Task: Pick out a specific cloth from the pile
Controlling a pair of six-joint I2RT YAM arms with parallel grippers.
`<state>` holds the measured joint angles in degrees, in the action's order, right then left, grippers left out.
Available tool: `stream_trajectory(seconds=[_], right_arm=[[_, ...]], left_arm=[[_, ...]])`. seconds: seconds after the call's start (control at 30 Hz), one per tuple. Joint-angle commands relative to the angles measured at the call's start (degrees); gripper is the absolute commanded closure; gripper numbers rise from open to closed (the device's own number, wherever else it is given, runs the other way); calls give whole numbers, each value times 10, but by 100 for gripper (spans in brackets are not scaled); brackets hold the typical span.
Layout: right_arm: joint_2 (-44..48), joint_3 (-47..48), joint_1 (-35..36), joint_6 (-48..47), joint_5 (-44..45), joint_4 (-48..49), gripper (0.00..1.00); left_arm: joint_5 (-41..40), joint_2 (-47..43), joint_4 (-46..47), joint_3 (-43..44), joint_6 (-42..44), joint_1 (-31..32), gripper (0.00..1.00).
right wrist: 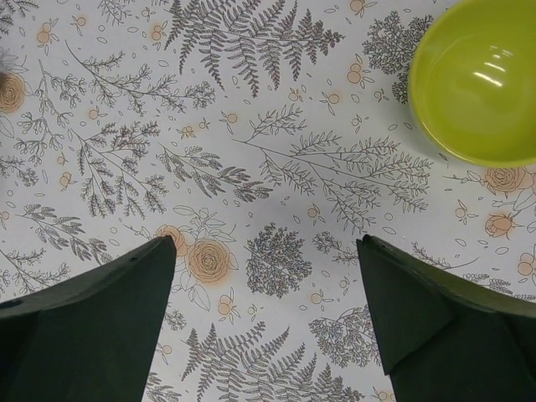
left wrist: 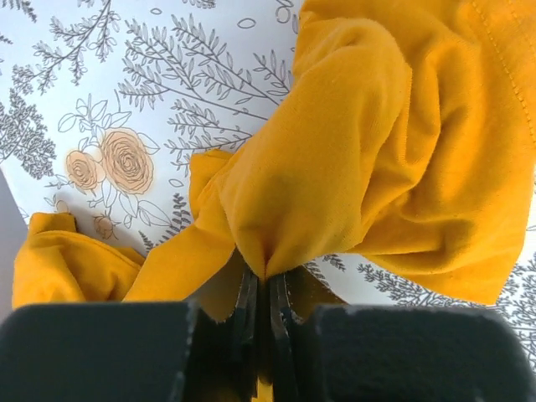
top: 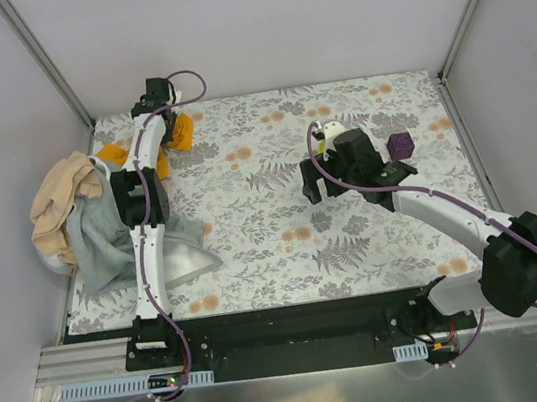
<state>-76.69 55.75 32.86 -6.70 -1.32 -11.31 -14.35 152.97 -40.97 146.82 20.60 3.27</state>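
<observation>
Because the cloth (left wrist: 377, 159) looks soft and light, the left gripper (left wrist: 266, 289) is clenched on a bunched fold, probably a secure hold; the right gripper (right wrist: 266, 243) is open, empty.

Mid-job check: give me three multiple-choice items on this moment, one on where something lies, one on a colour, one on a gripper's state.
1. Where does the pile lie in the top view?
A. At the left edge of the table
B. In the far right corner
C. Under the right arm

2. What colour is the bowl in the right wrist view?
A. Purple
B. Lime green
C. White

3. What is the left gripper doing?
A. Open over bare tabletop
B. Shut on the orange cloth
C. Shut on a grey cloth

Answers:
1 A: the tan and grey heap sits at the left edge.
2 B: it shows lime green at the upper right of that view.
3 B: orange fabric is pinched between the closed fingers.
</observation>
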Motion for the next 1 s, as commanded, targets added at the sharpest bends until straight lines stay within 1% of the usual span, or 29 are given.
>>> stream_trajectory(seconds=[0.0,0.17,0.23,0.27,0.33,0.37,0.4,0.43,0.47,0.5,0.53,0.6,0.63,0.67,0.7,0.73,0.83,0.97], right_arm=[[16,28,-3,4,8,-9,1],[36,28,-2,10,10,-11,1],[44,27,-3,15,42,-12,1],[47,27,-3,16,54,-12,1],[55,27,-5,20,81,-18,1],[58,27,-8,24,97,-22,1],[61,26,-12,30,115,-26,1],[65,27,-21,37,141,-29,1],[71,27,-28,53,168,-34,1],[76,24,-40,62,183,-35,1],[85,20,-53,65,194,-35,1],[103,12,-82,101,208,-35,1],[116,5,-96,107,213,-35,1],[127,0,-111,113,221,-35,1],[141,-5,-123,116,230,-35,1],[155,-13,-135,121,242,-35,1],[199,-36,-182,135,269,-35,1],[246,-55,-243,155,265,-43,1]], left_arm=[[41,-85,18,0,-35,1,100],[70,-201,50,9,-57,3,100],[81,-247,62,18,-59,7,100],[103,-270,67,21,-73,8,100],[142,-316,71,21,-106,7,100],[183,-339,71,20,-127,7,100],[203,-362,71,19,-147,8,100],[217,-380,70,18,-165,11,100],[213,-399,67,16,-183,17,100],[194,-412,56,12,-194,32,100],[179,-427,37,4,-186,56,100],[158,-460,-1,-29,-135,121,100],[151,-479,-16,-50,-114,169,100],[154,-492,-42,-56,-105,188,100],[160,-498,-68,-45,-108,224,100],[175,-500,-99,-23,-121,245,100],[222,-503,-153,22,-170,293,100],[216,-498,-205,25,-148,394,100]])
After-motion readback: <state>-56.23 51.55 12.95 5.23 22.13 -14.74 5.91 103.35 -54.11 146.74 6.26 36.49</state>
